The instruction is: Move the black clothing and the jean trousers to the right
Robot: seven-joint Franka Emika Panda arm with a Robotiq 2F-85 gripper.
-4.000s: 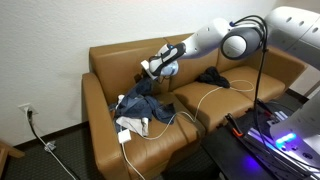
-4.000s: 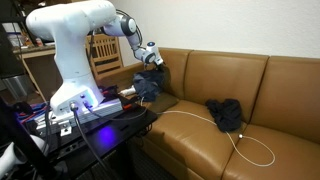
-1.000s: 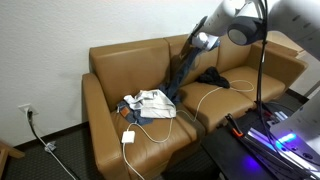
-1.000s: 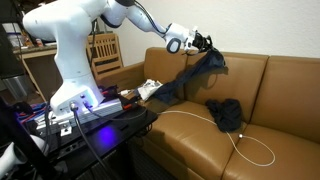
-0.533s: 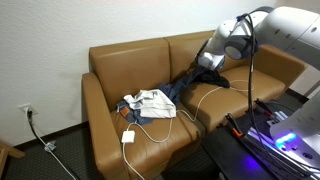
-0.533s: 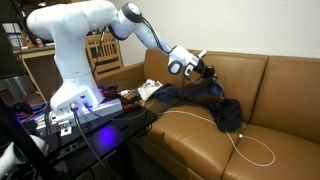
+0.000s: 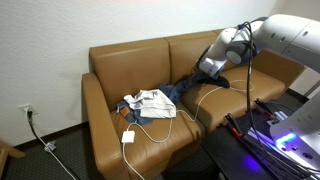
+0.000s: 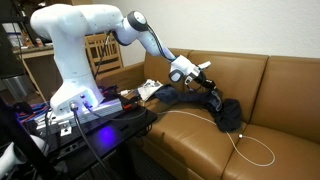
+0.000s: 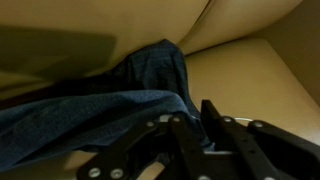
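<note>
The blue jean trousers (image 7: 182,90) lie stretched across the middle of the brown sofa (image 7: 110,60), with one end between my opening fingers. In an exterior view the gripper (image 8: 207,94) is low over the seat, letting go of the jeans (image 8: 172,97), right beside the black clothing (image 8: 230,113). The black clothing (image 7: 222,83) lies on the middle seat cushion, partly behind my arm. In the wrist view the denim (image 9: 110,95) fills the left side and runs in between the fingers (image 9: 208,128).
A white garment (image 7: 150,103) lies on the left cushion, with a white charger and cable (image 7: 126,136) near the seat's front edge. A white cable (image 8: 250,150) loops over the right cushion. A chair (image 8: 103,52) stands behind the robot base (image 8: 75,100).
The gripper has moved right with the jeans, from over the left seat to just over the seat by the black clothing. The jeans now lie spread on the cushions.
</note>
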